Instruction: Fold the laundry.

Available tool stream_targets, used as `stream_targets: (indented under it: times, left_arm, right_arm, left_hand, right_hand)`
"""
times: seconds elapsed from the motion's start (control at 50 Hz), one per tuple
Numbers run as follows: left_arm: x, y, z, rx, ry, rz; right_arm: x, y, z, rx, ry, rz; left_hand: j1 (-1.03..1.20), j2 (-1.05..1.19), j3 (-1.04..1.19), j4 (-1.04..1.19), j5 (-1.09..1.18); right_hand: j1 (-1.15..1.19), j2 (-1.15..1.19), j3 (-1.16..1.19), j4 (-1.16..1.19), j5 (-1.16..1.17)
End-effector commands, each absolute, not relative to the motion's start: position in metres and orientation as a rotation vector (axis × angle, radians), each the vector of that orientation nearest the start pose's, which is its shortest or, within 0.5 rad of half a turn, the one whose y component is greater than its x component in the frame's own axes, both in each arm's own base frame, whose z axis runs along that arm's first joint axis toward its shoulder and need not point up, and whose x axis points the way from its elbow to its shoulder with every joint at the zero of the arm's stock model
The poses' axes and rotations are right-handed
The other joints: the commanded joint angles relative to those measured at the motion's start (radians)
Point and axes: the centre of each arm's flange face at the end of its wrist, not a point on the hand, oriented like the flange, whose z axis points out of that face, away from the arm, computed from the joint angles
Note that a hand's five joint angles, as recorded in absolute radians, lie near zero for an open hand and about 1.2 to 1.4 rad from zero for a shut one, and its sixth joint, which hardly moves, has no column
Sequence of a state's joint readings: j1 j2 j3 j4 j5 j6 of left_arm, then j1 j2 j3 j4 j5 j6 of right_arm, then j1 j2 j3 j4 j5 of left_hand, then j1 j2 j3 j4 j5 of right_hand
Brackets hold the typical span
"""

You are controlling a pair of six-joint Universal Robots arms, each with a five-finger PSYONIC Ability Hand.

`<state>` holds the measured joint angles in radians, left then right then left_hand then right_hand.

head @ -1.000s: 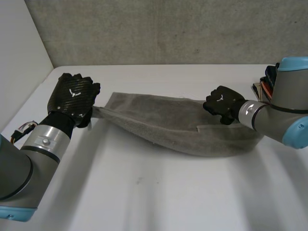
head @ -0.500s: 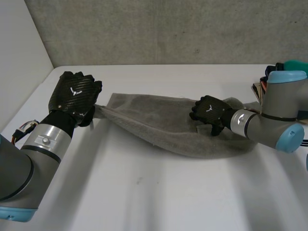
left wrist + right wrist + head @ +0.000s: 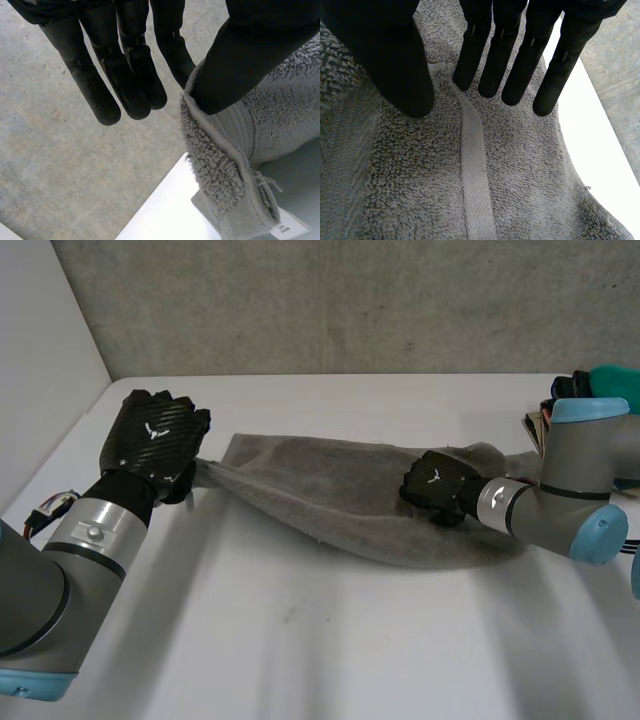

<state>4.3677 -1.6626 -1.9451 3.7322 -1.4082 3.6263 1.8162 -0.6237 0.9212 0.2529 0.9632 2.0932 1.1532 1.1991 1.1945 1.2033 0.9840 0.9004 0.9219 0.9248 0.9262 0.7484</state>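
A grey towel (image 3: 330,490) lies stretched in a long bunch across the table (image 3: 300,640). My left hand (image 3: 150,440) holds its left corner lifted off the table. In the left wrist view the thumb (image 3: 240,55) pinches the towel's hemmed edge (image 3: 225,165) against the fingers (image 3: 125,75). My right hand (image 3: 435,485) rests low on the towel's right part. In its wrist view the straight fingers (image 3: 520,65) and the thumb (image 3: 395,65) touch the pile on either side of a woven band (image 3: 475,165), with no cloth gathered between them.
Some coloured items (image 3: 545,420) and a teal object (image 3: 610,375) sit at the table's right edge behind my right arm. A concrete wall (image 3: 350,300) runs along the back and a white wall (image 3: 40,360) along the left. A small label (image 3: 285,230) hangs from the towel's corner.
My right hand has moved left and come down onto the towel by the woven band, its fingers closing slightly over it. My left hand has kept its hold and place.
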Motion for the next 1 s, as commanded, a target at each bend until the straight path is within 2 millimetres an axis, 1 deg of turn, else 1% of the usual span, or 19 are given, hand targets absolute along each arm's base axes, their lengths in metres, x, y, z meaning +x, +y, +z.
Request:
stream_targets:
  times: [0.02,0.08,0.16,0.38,0.44,0.46,0.52,0.54,0.6,0.62,0.68,0.76,0.78,0.8,0.84,0.86,0.92,0.94,1.0]
  left_arm:
    - [-0.243,-0.247,0.226,1.007,1.818,-2.357]
    - [-0.243,-0.246,0.226,1.008,1.816,-2.359]
    - [-0.243,-0.245,0.226,1.010,1.818,-2.359]
    - [-0.244,-0.245,0.226,1.013,1.819,-2.358]
    - [-0.244,-0.245,0.226,1.011,1.820,-2.357]
    - [-0.244,-0.245,0.226,1.010,1.818,-2.359]
    - [-0.244,-0.245,0.226,1.010,1.818,-2.359]
    - [-0.243,-0.246,0.227,1.006,1.812,-2.362]
    - [-0.242,-0.247,0.230,0.998,1.801,-2.367]
    - [-0.242,-0.247,0.232,0.994,1.795,-2.371]
    - [-0.238,-0.247,0.244,0.966,1.751,-2.399]
    - [-0.228,-0.250,0.259,0.911,1.707,-2.414]
    - [-0.225,-0.250,0.262,0.898,1.699,-2.414]
    - [-0.220,-0.251,0.268,0.875,1.688,-2.410]
    - [-0.214,-0.253,0.274,0.854,1.682,-2.402]
    - [-0.212,-0.254,0.277,0.846,1.678,-2.399]
    - [-0.205,-0.253,0.286,0.844,1.693,-2.383]
    - [-0.204,-0.252,0.288,0.846,1.701,-2.378]
    - [-0.199,-0.247,0.293,0.859,1.778,-2.345]
  right_arm:
    - [0.278,-0.362,0.123,-1.897,1.758,-1.624]
    - [0.278,-0.361,0.125,-1.909,1.769,-1.628]
    - [0.277,-0.360,0.123,-1.913,1.780,-1.617]
    - [0.277,-0.362,0.115,-1.915,1.778,-1.624]
    - [0.278,-0.364,0.116,-1.917,1.766,-1.648]
    - [0.278,-0.365,0.118,-1.917,1.763,-1.662]
    - [0.279,-0.370,0.129,-1.899,1.758,-1.729]
    - [0.278,-0.370,0.139,-1.889,1.766,-1.758]
    - [0.276,-0.368,0.153,-1.843,1.794,-1.788]
    - [0.273,-0.365,0.160,-1.794,1.820,-1.783]
    - [0.263,-0.360,0.172,-1.737,1.876,-1.782]
    - [0.228,-0.358,0.209,-1.642,1.966,-1.870]
    - [0.210,-0.359,0.227,-1.603,2.010,-1.928]
    - [0.199,-0.358,0.237,-1.582,2.033,-1.963]
    - [0.186,-0.358,0.251,-1.550,2.065,-2.018]
    - [0.175,-0.356,0.263,-1.514,2.096,-2.063]
    - [0.161,-0.352,0.281,-1.455,2.142,-2.109]
    - [0.153,-0.349,0.290,-1.411,2.176,-2.111]
    - [0.143,-0.340,0.303,-1.337,2.226,-2.086]
  left_hand:
    - [0.243,0.197,0.202,0.193,0.238]
    - [0.243,0.197,0.202,0.193,0.238]
    - [0.243,0.197,0.202,0.193,0.238]
    - [0.243,0.197,0.202,0.193,0.238]
    - [0.243,0.197,0.202,0.193,0.238]
    - [0.243,0.197,0.202,0.193,0.238]
    - [0.243,0.197,0.202,0.193,0.238]
    - [0.243,0.197,0.202,0.193,0.238]
    - [0.243,0.197,0.202,0.193,0.238]
    - [0.243,0.197,0.202,0.193,0.238]
    - [0.243,0.197,0.202,0.193,0.238]
    - [0.243,0.197,0.202,0.193,0.238]
    - [0.243,0.197,0.202,0.193,0.238]
    - [0.243,0.197,0.202,0.193,0.238]
    - [0.243,0.197,0.202,0.193,0.238]
    - [0.243,0.197,0.202,0.193,0.238]
    - [0.243,0.197,0.202,0.193,0.238]
    - [0.243,0.197,0.202,0.193,0.238]
    - [0.243,0.197,0.202,0.193,0.238]
  right_hand:
    - [-0.216,-0.237,-0.240,-0.242,-0.238]
    - [-0.298,-0.320,-0.323,-0.324,-0.321]
    - [-0.325,-0.347,-0.350,-0.351,-0.348]
    - [-0.264,-0.285,-0.288,-0.290,-0.286]
    - [0.234,0.212,0.209,0.208,0.211]
    - [0.493,0.472,0.469,0.467,0.471]
    - [0.496,0.474,0.471,0.470,0.473]
    - [0.496,0.474,0.471,0.470,0.473]
    - [0.496,0.474,0.471,0.470,0.473]
    - [0.496,0.474,0.471,0.470,0.473]
    - [0.496,0.474,0.471,0.470,0.473]
    - [0.496,0.474,0.471,0.470,0.473]
    - [0.496,0.474,0.471,0.470,0.473]
    - [0.496,0.474,0.471,0.470,0.473]
    - [0.496,0.474,0.471,0.470,0.473]
    - [0.496,0.474,0.471,0.470,0.473]
    - [0.496,0.474,0.471,0.470,0.473]
    - [0.496,0.474,0.471,0.470,0.473]
    - [0.496,0.474,0.471,0.470,0.473]
